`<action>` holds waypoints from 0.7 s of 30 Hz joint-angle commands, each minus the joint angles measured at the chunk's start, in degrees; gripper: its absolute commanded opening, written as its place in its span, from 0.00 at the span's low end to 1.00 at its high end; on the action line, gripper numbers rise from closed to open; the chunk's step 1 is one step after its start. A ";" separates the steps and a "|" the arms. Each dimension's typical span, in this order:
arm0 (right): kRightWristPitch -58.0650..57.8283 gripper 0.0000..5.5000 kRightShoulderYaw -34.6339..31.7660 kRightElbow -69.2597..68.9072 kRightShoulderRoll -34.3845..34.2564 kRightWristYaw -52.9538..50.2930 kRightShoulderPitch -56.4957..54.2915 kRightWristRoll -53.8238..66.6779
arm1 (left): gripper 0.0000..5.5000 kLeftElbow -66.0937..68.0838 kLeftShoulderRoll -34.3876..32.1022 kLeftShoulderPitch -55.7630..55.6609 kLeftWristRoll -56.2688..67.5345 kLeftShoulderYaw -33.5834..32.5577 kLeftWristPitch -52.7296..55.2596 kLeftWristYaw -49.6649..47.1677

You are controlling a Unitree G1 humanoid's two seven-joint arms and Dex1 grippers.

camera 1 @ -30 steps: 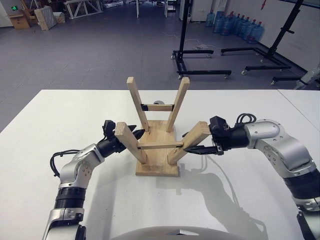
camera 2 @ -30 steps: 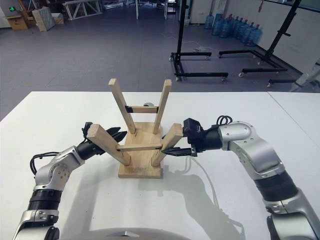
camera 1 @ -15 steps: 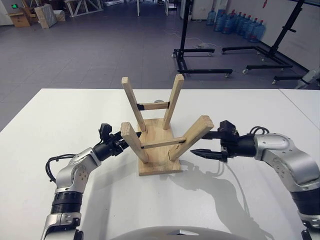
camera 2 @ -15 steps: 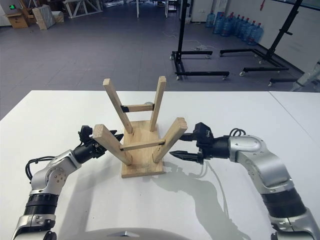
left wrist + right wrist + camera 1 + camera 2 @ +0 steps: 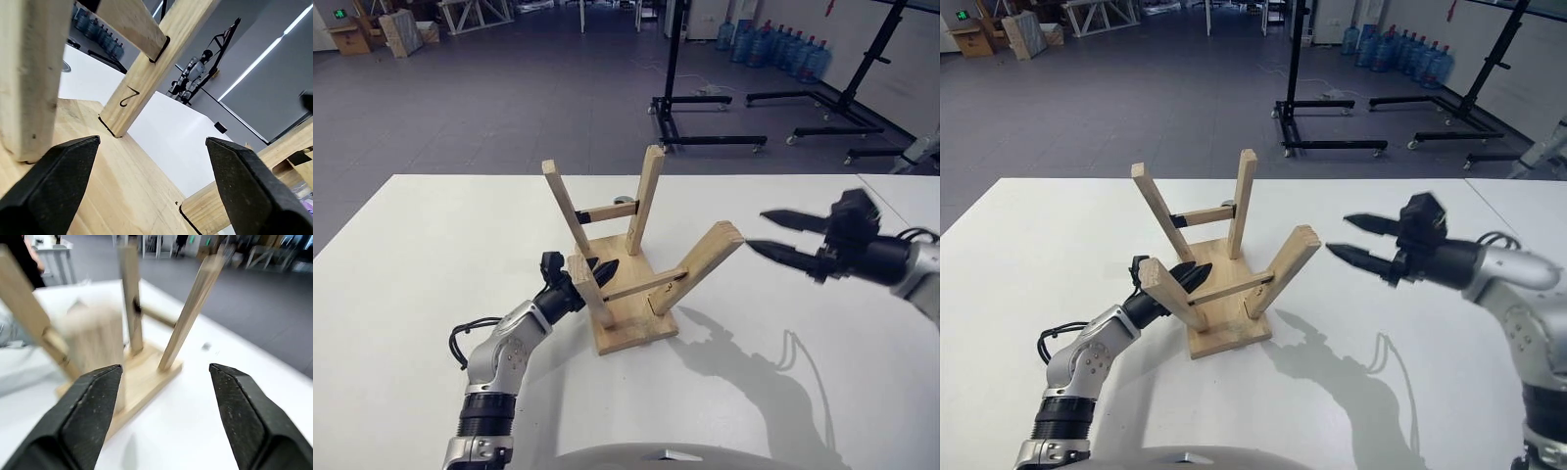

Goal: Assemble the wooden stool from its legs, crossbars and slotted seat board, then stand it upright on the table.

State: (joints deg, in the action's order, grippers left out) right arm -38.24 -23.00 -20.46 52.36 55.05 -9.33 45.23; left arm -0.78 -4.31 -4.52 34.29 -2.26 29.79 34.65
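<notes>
Left eye view | stool (image 5: pixel 631 313) assembled, inverted at centre | left gripper (image 5: pixel 597 271), right gripper (image 5: pixel 756 231): fingers apart, unloaded | remaining: stand upright

The left arm's tucked low, elbow bent, forearm angling forward and inward, and the left gripper (image 5: pixel 597 271) has its fingers spread apart. The right arm's held higher, off to the right, with the right gripper (image 5: pixel 756 230) pointing inward, both fingers splayed wide.
</notes>
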 commanded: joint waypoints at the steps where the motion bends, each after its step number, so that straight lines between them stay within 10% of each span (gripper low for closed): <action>1: -0.21 0.60 -1.48 -2.42 0.62 -1.19 -5.44 3.46 | 0.72 -1.58 2.11 0.98 -2.58 2.90 0.20 -4.21; 10: 6.84 0.60 5.67 -13.85 -7.01 -10.97 -11.21 0.71 | 0.72 0.91 8.20 0.97 -6.62 5.55 -1.44 -12.72; 21: 33.28 0.60 27.97 -17.65 -15.06 -28.45 0.81 -47.66 | 0.72 -4.07 7.56 4.32 -4.34 3.03 -1.11 -16.14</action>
State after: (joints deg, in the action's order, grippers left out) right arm -8.29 2.73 -37.40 38.78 29.77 -9.33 3.99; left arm -3.49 3.05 -1.24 29.02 2.83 28.21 19.94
